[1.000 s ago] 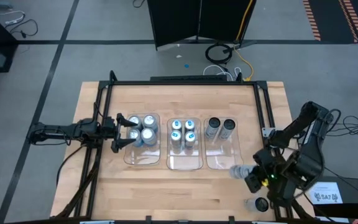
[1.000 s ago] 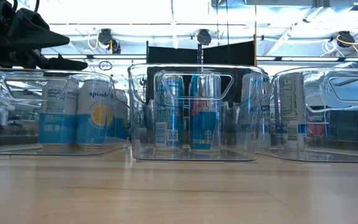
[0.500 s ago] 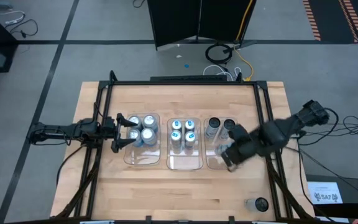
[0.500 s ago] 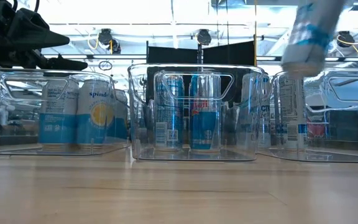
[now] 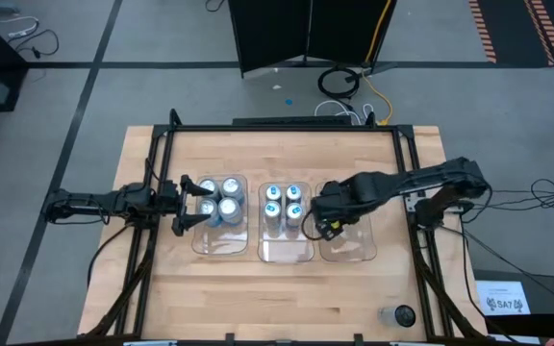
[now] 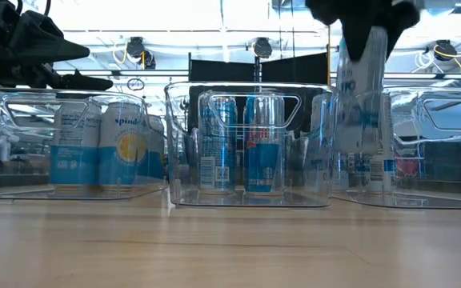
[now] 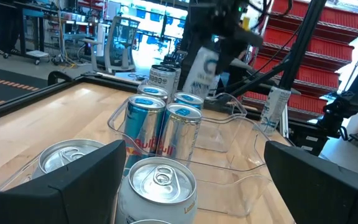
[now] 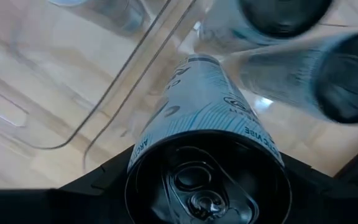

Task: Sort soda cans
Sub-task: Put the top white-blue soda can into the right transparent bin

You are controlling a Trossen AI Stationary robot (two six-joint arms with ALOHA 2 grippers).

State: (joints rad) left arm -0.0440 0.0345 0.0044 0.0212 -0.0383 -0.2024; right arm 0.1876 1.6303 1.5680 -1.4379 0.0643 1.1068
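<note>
Three clear bins stand in a row. The left bin has silver-topped cans, the middle bin blue-marked cans, and the right bin two dark-topped cans. My right gripper hangs over the right bin's left part, shut on a white and grey dark-topped can. My left gripper waits open at the left bin's outer side, its fingers wide apart. One more dark-topped can rests near the table's near right corner. My right gripper comes from above, pointing down, and pinches the can between its two fingers at its top end. The can hangs nearly upright below the fingers. Its lower end is below the level of the right bin's rim and above the floor.
Black rails run along the table's left and right sides. Bare wood lies in front of the bins toward the near edge. The near half of the right bin is free of cans. A black screen and cables stand beyond the far edge.
My right gripper has carried the can from near the table's near right corner toward the far left, over the right bin. The can has turned from slanted to nearly upright and has come down into the bin's mouth.
</note>
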